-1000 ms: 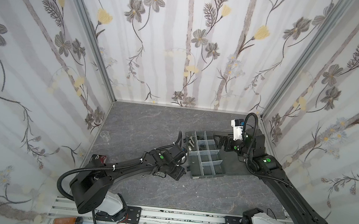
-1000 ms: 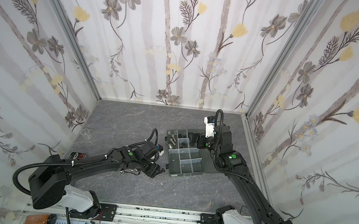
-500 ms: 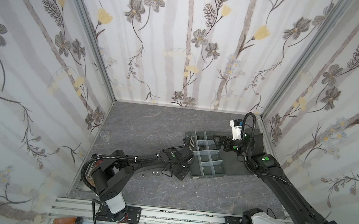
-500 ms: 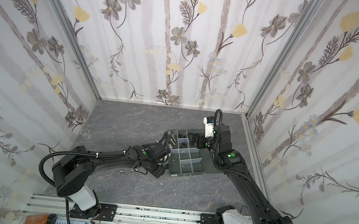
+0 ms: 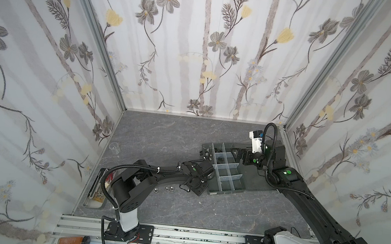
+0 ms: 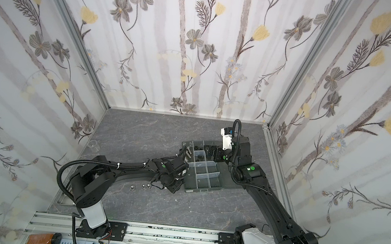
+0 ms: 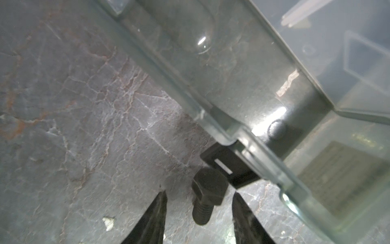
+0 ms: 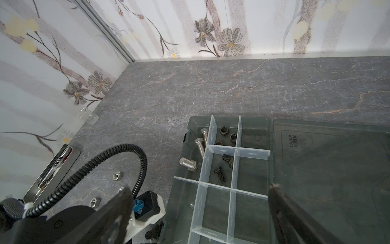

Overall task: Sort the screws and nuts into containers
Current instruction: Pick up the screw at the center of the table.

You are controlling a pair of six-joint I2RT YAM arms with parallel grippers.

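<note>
The left end effector (image 7: 198, 193) is low over the desk (image 5: 163, 136), its two dark fingers (image 7: 155, 219) spread to either side of a black bolt (image 7: 207, 197) that lies flat on the grey stone-patterned surface. A gap shows on each side, so nothing is pinched. The bolt's hex head points toward the black latch (image 7: 230, 166) on the wall of the organizer box (image 5: 226, 185) and lies just beside it. In both top views this end effector sits at the box's 9 o'clock side, and three silver nuts (image 5: 165, 188) lie loose and close together on the desk at the end effector's own 9 o'clock. The right end effector (image 8: 200, 187) hangs over the box's 1 o'clock end, fingers spread wide with nothing between them. Inside the box, silver bolts (image 8: 200, 145) lie in the compartment at the 11 o'clock corner. Black nuts (image 8: 223, 131) are in the compartment beside them, and two more black bolts (image 8: 220, 175) are in the adjoining one. The open lid (image 8: 327, 169) lies flat at the box's 3 o'clock. A clear cup (image 5: 114, 146) stands near the desk's 9 o'clock edge.
</note>
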